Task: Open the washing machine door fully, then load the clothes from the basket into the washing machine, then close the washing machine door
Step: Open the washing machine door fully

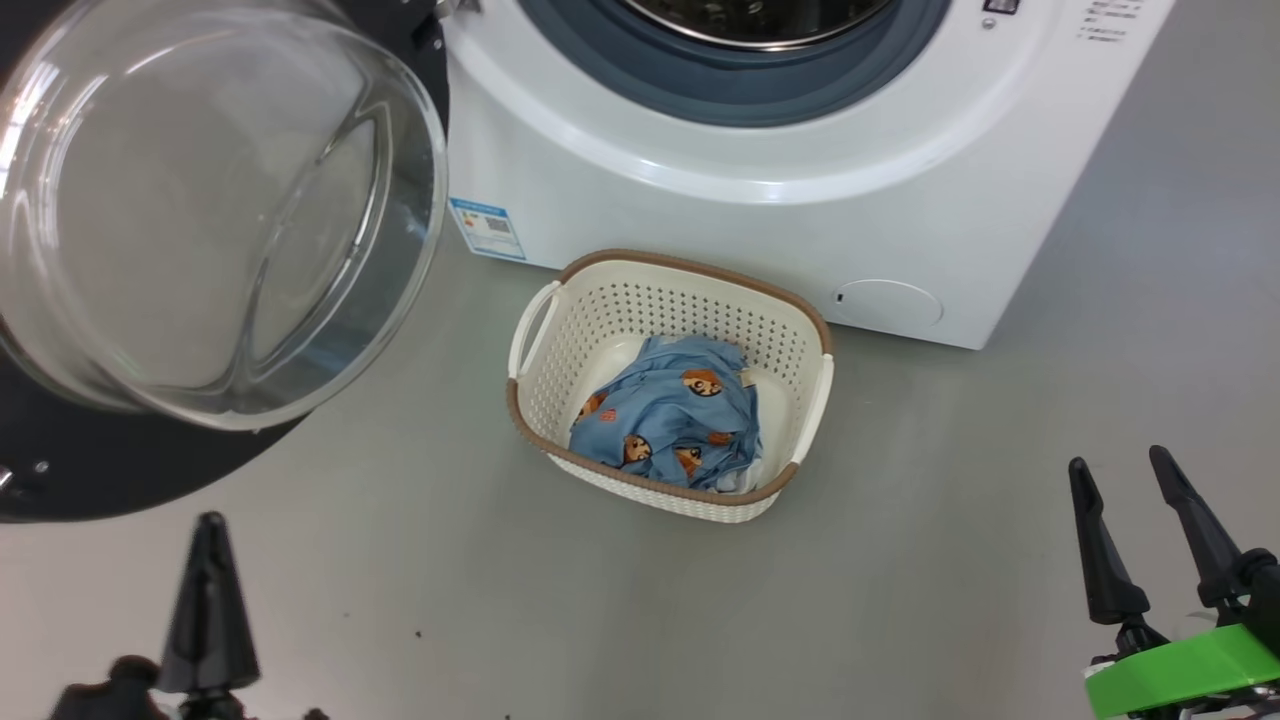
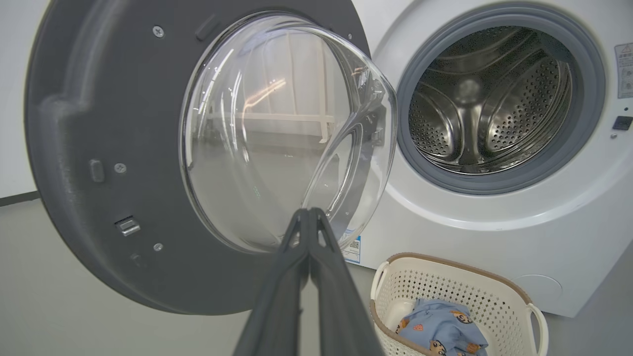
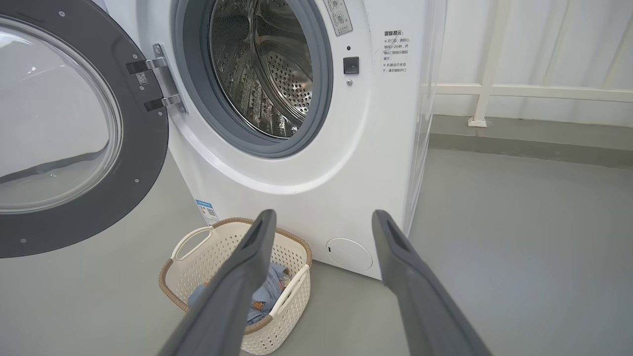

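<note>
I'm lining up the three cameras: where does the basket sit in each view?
Head view: basket at centre, on the floor.
Left wrist view: basket at lower right, cut by the bottom edge.
Right wrist view: basket at bottom, left of centre.
Shared landmark: the blue sticker just beyond the basket.

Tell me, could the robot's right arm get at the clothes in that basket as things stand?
Probably yes. The clothes lie uncovered in the open-topped basket, only floor lies between them and the right arm, and its jaws are wide open. The open door hangs off to the left.
</note>
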Robot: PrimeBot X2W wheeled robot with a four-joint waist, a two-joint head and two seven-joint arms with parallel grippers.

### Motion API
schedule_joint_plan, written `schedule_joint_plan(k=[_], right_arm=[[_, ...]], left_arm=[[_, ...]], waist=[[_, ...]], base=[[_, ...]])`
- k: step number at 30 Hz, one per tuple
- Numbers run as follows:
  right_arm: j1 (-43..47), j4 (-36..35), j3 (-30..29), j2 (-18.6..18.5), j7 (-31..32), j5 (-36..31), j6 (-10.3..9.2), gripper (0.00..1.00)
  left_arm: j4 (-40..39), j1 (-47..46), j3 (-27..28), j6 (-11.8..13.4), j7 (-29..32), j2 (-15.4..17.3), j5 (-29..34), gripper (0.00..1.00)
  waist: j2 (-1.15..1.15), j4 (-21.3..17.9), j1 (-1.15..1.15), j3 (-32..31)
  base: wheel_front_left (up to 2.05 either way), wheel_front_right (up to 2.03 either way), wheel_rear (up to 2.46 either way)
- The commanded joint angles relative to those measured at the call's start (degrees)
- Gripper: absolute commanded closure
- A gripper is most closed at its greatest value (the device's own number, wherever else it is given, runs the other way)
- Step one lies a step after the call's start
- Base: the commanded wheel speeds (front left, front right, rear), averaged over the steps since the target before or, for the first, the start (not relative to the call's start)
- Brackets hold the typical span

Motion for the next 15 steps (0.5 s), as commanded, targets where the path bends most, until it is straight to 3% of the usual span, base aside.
schedule_joint_plan(k=[1, 4, 6, 8, 9, 10, 15], right_arm=[[0.5, -1.4, 1.7, -0.3, -0.6, -0.6, 0.51, 0.0], [0.5, -1.6, 2.1, 0.3, -0.8, -0.7, 0.51, 0.0], [0.6, -1.9, 2.4, 0.8, -0.9, -0.9, 0.51, 0.0], [0.6, -2.2, 2.4, 1.3, -1.0, -0.9, 0.51, 0.0], [0.7, -2.2, 2.4, 1.5, -1.1, -0.9, 0.51, 0.0], [0.7, -2.4, 2.5, 1.6, -1.1, -1.0, 0.51, 0.0], [0.7, -3.1, 2.9, 2.7, -1.3, -1.1, 0.51, 0.0]], left_arm=[[-2.1, -0.3, 1.2, -0.8, -0.5, 0.6, 0.4, 1.0], [-0.9, 0.2, -1.0, -1.5, -0.5, 0.4, 0.1, 1.0], [-0.4, -0.2, -2.0, -1.9, -0.5, 0.3, 0.0, 0.69], [0.4, -0.6, -2.8, -2.1, -0.5, 0.3, -0.1, 0.53], [0.8, -0.8, -3.2, -2.2, -0.5, 0.3, -0.1, 0.19], [1.2, -1.0, -3.5, -2.3, -0.5, 0.3, -0.1, 0.0], [2.4, -2.0, -4.0, -2.2, -0.4, 0.4, 0.0, 0.0]], waist=[[0.0, -1.2, 0.0, -0.8], [0.0, -2.8, 0.0, -1.2], [0.0, -4.0, 0.0, -1.5], [0.0, -5.2, 0.0, -1.7], [0.0, -5.8, 0.0, -1.9], [0.0, -6.5, 0.0, -2.0], [0.0, -10.1, 0.0, -2.7]], base=[[0.0, 0.0, 0.0], [0.0, 0.0, 0.0], [0.0, 0.0, 0.0], [0.0, 0.0, 0.0], [0.0, 0.0, 0.0], [0.0, 0.0, 0.0], [0.0, 0.0, 0.0]])
